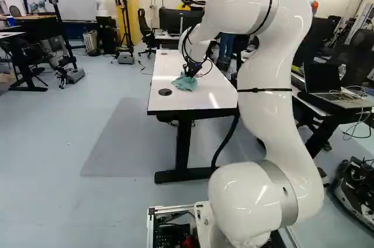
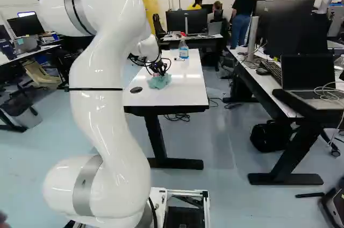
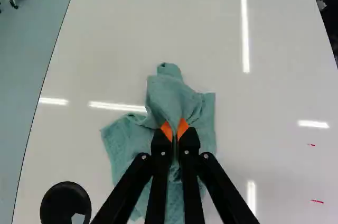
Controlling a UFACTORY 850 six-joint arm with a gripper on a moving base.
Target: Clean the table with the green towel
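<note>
Left base view: the gripper (image 1: 190,73) grips the green towel (image 1: 185,83) on the white table (image 1: 196,100); a black grommet (image 1: 165,92) sits at eight o'clock from the cloth, a yellow panel (image 1: 133,11) at eleven across the blue-grey floor (image 1: 52,143). Right base view: spray bottle (image 2: 183,52) on the tabletop at one, laptop (image 2: 309,77) at three. Wrist view: orange pads (image 3: 182,128) pinch bunched cloth; red marks (image 3: 317,201) at three and four.

1 open laptop (image 2: 306,72) is placed on side desk (image 2: 267,82) | 1 black bag (image 2: 270,135) is seen beneath | 1 whiteboard (image 1: 58,3) is seen far back
</note>
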